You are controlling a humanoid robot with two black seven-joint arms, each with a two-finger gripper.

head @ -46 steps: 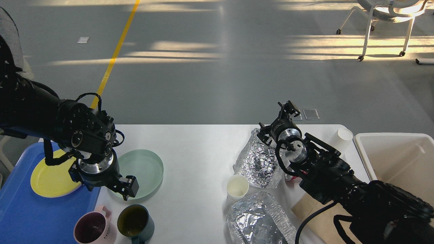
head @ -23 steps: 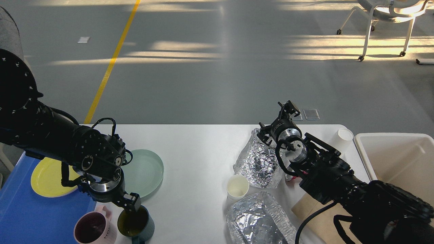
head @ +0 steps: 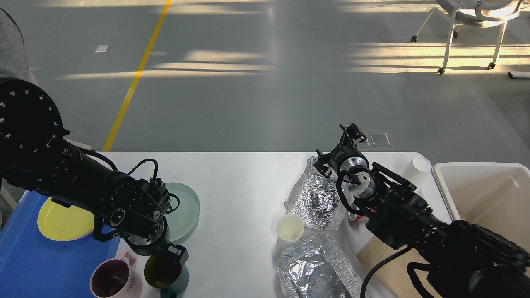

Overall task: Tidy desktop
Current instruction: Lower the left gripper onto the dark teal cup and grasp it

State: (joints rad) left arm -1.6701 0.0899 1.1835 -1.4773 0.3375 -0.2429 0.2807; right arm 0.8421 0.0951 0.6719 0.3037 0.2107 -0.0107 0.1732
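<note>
At the near left edge of the desktop (head: 240,182), my left gripper (head: 176,253) sits at the rim of the teal mug (head: 165,274); whether its fingers are parted, I cannot tell. A pink mug (head: 114,279) stands just beside it. Farther back, a pale green plate (head: 184,207) lies next to the blue tray (head: 29,256). Near the far right edge, my right gripper (head: 352,134) hangs with fingers spread, holding nothing, above crumpled foil (head: 314,198).
</note>
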